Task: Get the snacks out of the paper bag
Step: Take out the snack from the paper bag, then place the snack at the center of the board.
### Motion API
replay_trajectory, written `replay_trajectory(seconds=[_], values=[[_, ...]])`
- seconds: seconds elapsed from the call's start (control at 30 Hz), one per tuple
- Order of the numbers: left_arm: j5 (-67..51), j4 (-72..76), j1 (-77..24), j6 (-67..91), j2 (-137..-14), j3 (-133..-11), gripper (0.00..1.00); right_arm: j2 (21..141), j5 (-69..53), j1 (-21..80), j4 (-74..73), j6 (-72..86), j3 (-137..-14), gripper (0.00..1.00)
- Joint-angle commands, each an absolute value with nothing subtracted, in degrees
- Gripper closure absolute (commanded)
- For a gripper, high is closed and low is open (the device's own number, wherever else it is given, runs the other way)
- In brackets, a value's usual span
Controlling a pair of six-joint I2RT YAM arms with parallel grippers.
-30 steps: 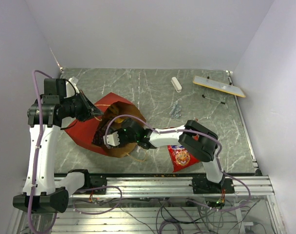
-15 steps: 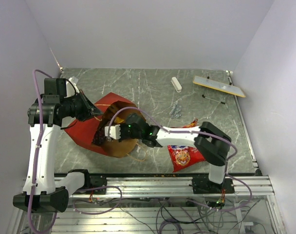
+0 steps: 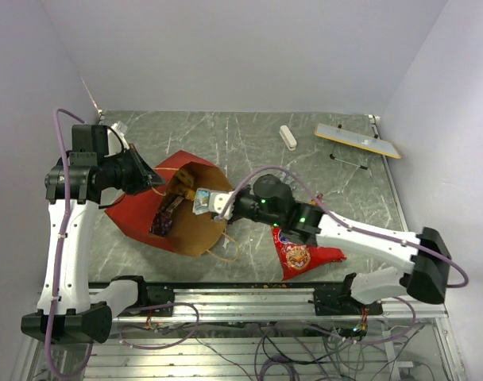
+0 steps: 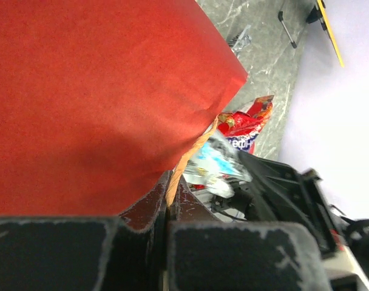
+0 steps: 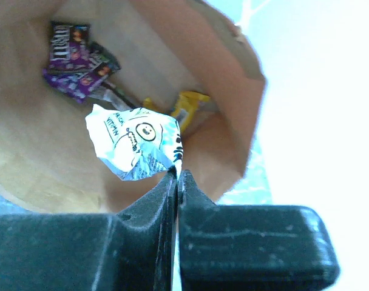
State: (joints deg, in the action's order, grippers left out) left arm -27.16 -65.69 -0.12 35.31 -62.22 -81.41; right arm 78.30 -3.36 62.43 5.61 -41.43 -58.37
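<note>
The paper bag (image 3: 138, 213) lies on its side, its brown mouth (image 3: 195, 234) facing right. My left gripper (image 3: 150, 181) is shut on one of the bag's tan handles, with the red outside (image 4: 99, 91) filling its view. My right gripper (image 3: 214, 202) is at the bag's mouth, shut on a crumpled silver-blue wrapped snack (image 5: 136, 148), which also shows in the top view (image 3: 202, 200). Purple candy bars (image 5: 75, 60) and a yellow wrapper (image 5: 187, 106) lie inside the bag. The red chip bag (image 3: 301, 250) lies on the table under my right arm.
A small white oblong block (image 3: 287, 136) and a flat grey strip with a yellow edge (image 3: 357, 140) lie at the back right. A thin dark rod (image 3: 349, 163) and a crumpled clear wrapper (image 3: 287, 179) lie mid-table. The bag's other tan handle (image 3: 226, 252) loops toward the near edge.
My right gripper has drawn back to the right from deep in the bag to its mouth, carrying the silver-blue snack. The left gripper still holds the handle.
</note>
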Motion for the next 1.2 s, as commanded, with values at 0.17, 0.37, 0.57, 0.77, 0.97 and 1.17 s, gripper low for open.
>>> replay_trajectory(seconds=[0.17,0.37,0.57,0.77,0.97,1.17], values=[[-24.0,-64.6,-0.3,31.3,-63.8,-83.8,0.93,64.6,3.2,52.9,0.5,-38.1,-54.4,1.0],[-22.2,-67.1,-0.3,28.5,-65.1,-86.1,0.93,65.3,16.3,47.0,5.2,-32.0,-50.2,1.0],[-23.7,-67.4,-0.3,28.5,-65.0,-85.8,0.93,74.1,16.2,39.1,5.1,-23.8,-51.4,1.0],[-25.6,-66.8,-0.3,29.1,-64.6,-85.1,0.93,87.4,14.6,36.6,7.5,-24.1,-56.2,1.0],[-26.4,-66.5,-0.3,29.5,-64.7,-85.3,0.93,97.9,14.4,36.5,8.5,-27.0,-60.8,1.0],[-26.6,-66.6,-0.3,29.8,-65.3,-87.2,0.93,101.6,16.7,36.1,9.6,-29.7,-58.1,1.0]])
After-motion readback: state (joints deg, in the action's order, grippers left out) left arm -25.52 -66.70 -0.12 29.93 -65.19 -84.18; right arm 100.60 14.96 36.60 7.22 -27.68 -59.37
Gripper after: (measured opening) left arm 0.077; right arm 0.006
